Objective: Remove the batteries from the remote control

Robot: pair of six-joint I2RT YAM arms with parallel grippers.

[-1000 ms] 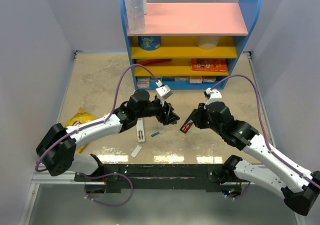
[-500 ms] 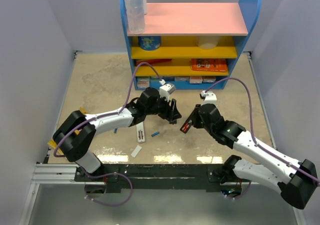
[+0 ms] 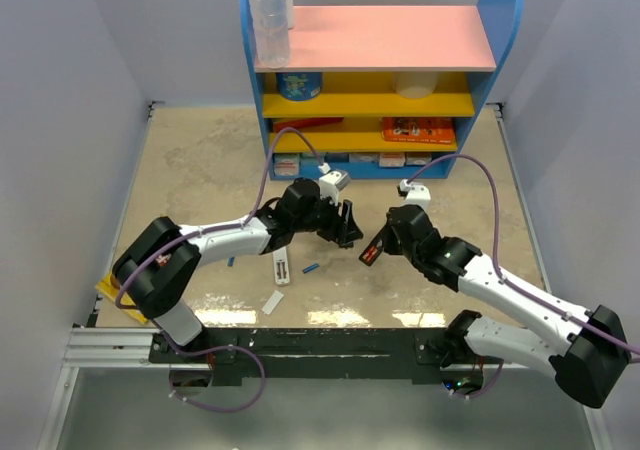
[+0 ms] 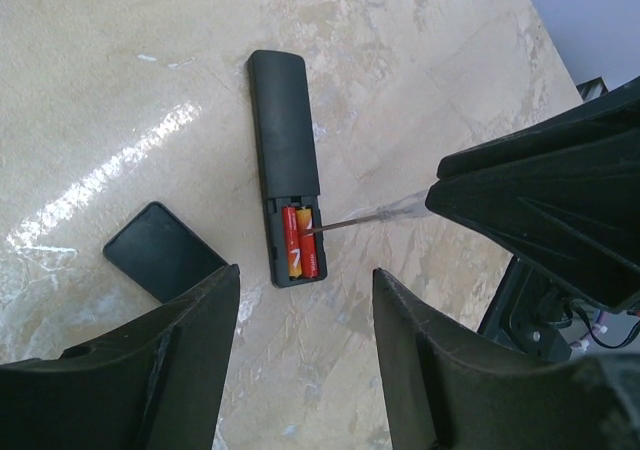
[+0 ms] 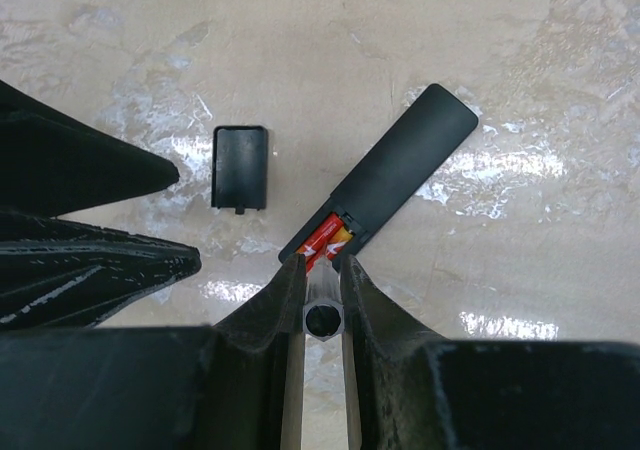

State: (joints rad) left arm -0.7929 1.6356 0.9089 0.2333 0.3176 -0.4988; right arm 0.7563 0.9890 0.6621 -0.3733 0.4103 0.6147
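Over the tabletop point(image 3: 200, 180), top view: left tool point(image 3: 347, 232) and right tool point(image 3: 374, 251) close together.
Left wrist: left tool half-wide, empty; remote point(image 4: 283, 130) uncovered, two red batteries point(image 4: 300, 242) inside.
Right wrist: right tool narrow, gripping stick point(image 5: 322, 295) at batteries.

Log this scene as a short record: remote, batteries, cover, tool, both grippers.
black remote: lying flat, battery bay open
red batteries: two, side by side, still in the bay
battery cover: off, lying beside the remote
thin metal rod: tip at the batteries
right gripper: shut on the thin metal rod
left gripper: open, above the remote, holding nothing
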